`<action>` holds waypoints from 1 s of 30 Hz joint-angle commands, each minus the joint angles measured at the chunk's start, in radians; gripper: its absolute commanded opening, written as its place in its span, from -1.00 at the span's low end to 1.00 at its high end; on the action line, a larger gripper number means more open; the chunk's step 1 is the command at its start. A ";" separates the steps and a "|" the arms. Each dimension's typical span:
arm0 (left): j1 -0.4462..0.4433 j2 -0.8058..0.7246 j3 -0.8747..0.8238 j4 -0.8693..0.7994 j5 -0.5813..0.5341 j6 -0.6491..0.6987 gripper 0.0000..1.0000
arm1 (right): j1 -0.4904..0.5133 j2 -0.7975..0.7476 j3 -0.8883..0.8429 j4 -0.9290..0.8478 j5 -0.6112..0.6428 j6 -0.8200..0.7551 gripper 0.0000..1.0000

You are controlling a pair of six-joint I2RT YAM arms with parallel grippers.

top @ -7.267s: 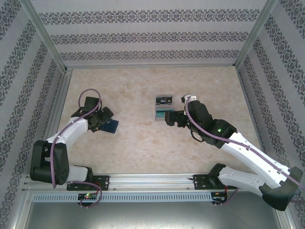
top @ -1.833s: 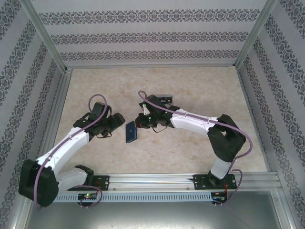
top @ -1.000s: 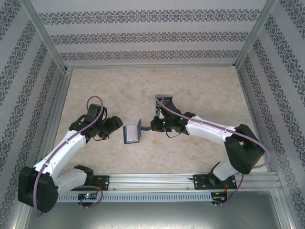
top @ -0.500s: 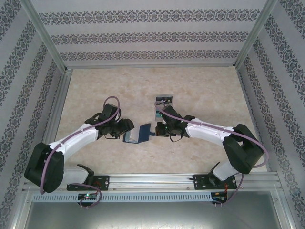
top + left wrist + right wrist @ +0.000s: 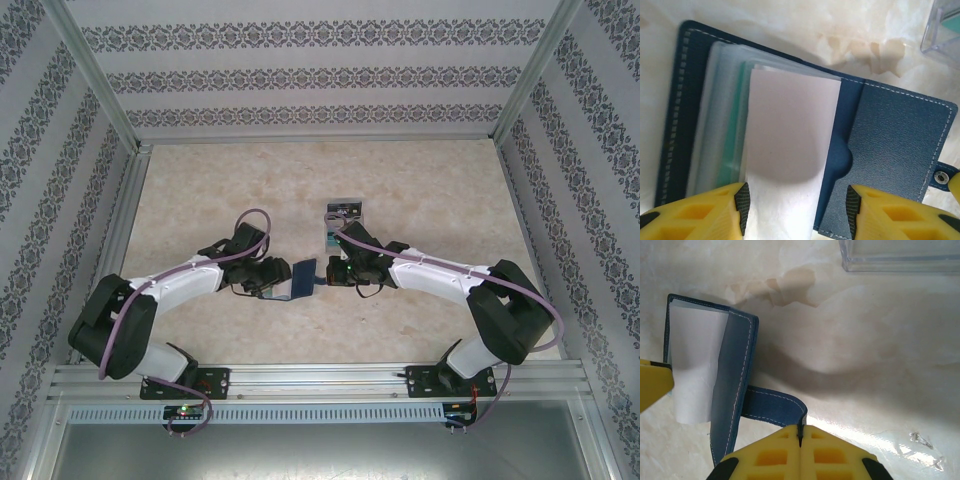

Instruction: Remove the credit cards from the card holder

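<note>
Slate-blue card holder (image 5: 890, 145) is spread open. At its 3 o'clock, the right gripper (image 5: 800, 432) pinches its clasp strap (image 5: 772, 407). At its 9 o'clock, the left gripper (image 5: 797, 207), half spread, straddles a pale card (image 5: 790, 125).

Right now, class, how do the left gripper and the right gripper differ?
The left gripper is open, straddling a pale card; the right gripper is shut. The left gripper works at the open card holder; the right gripper pinches its blue strap. Both have yellow fingers.

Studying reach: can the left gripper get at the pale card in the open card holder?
Probably yes: the right gripper pinches the clasp strap, the card holder lies open, and the open left gripper straddles the pale card.
</note>
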State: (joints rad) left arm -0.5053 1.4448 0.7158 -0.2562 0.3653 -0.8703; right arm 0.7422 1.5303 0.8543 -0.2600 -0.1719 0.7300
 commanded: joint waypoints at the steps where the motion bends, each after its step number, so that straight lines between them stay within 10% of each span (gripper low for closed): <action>1: -0.037 0.029 0.052 0.062 0.020 0.011 0.11 | 0.008 0.016 0.000 0.007 0.020 0.001 -0.98; 10: -0.110 0.086 0.128 0.078 0.041 0.033 0.12 | 0.001 0.018 -0.003 0.065 -0.031 0.056 -0.36; 17: -0.122 0.107 0.133 0.084 0.052 0.036 0.11 | -0.022 0.041 -0.011 0.161 -0.123 0.106 -0.28; 30: -0.108 0.007 0.142 -0.038 -0.058 0.054 0.14 | -0.036 0.106 -0.039 0.145 -0.117 0.100 -0.89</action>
State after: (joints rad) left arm -0.6140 1.5108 0.8349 -0.2268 0.3614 -0.8402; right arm 0.7094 1.6165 0.8371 -0.1036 -0.3038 0.8394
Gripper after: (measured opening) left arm 0.567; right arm 0.067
